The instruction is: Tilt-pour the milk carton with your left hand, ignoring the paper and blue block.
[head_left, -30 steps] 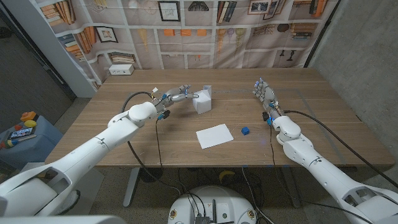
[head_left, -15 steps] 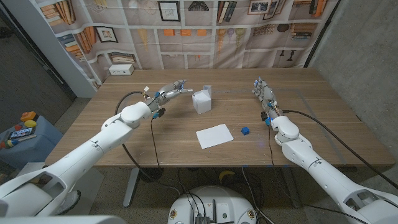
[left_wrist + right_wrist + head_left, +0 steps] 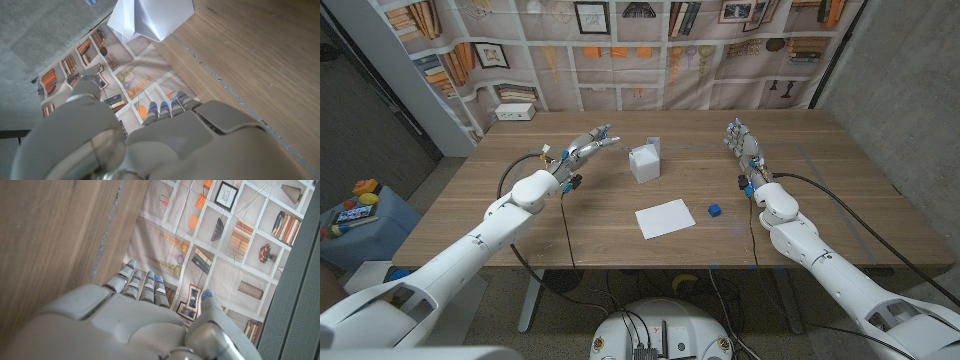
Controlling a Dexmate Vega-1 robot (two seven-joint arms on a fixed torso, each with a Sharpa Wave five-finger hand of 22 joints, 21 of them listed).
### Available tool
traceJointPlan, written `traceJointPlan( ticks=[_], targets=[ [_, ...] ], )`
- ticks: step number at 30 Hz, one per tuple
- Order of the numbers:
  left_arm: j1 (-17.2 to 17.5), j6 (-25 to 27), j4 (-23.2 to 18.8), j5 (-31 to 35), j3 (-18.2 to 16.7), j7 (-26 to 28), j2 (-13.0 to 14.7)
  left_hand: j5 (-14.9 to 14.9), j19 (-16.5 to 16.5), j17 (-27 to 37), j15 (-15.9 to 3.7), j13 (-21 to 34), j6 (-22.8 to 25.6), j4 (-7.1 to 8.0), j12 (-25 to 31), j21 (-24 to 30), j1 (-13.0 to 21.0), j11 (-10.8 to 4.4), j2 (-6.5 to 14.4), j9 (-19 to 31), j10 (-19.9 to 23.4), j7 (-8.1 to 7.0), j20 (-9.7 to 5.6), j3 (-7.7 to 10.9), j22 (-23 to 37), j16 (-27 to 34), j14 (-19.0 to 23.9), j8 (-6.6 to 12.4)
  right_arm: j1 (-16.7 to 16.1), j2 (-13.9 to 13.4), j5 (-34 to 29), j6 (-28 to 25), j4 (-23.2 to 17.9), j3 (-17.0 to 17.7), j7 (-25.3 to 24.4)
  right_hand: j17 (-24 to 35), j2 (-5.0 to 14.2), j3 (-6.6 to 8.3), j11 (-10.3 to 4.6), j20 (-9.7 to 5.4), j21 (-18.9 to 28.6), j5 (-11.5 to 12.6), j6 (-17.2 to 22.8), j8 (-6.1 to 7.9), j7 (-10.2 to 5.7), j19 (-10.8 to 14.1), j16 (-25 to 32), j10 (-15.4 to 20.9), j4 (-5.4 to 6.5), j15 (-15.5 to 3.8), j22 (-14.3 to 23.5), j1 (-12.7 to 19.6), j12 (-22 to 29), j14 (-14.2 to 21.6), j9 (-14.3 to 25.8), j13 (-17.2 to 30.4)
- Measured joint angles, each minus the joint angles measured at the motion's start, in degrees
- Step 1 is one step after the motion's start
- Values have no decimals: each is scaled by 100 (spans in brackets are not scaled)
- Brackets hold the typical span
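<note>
Head view: the left hand (image 3: 588, 146) hovers over the desk (image 3: 540, 225) with its fingers stretched out and apart, holding nothing. The milk carton (image 3: 644, 161) stands upright on the desk just beyond its fingertips, with a clear gap between the two. Nearer the robot than the carton, off to the hand's right, lie the sheet of paper (image 3: 666, 218) and, just past it, the blue block (image 3: 715, 211); both are well apart from the hand. Farther right again, the right hand (image 3: 743, 147) is raised with its fingers extended and slightly spread, gripping nothing.

Judging from this, the carton is not in hand, and the left hand is drawing back from it, not reaching for it; the frames alone do not settle whether the pour is over. If the pour is yet to come, the next move calls for bringing the left hand to the carton's side, closing around its body, then lifting and tipping it, keeping clear of the paper and block.

In the left wrist view the carton (image 3: 152, 17) is cut off at the frame edge, and the hand's (image 3: 150, 145) own back hides most of its fingers. Whether the carton's spout is open is too small to tell.
</note>
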Motion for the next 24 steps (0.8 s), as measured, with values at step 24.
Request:
traceJointPlan(
  ticks=[24],
  targets=[
    [72, -424, 580, -182, -143, 749, -683, 1, 83, 9, -38, 1, 299, 295, 26, 45, -502, -58, 592, 1, 163, -49, 21, -22, 0, 0, 123, -66, 63, -87, 307, -239, -42, 105, 200, -1, -61, 24, 0, -40, 0, 0, -1, 0, 0, -2, 0, 0, 24, -42, 0, -61, 0, -3, 0, 0]
  ],
)
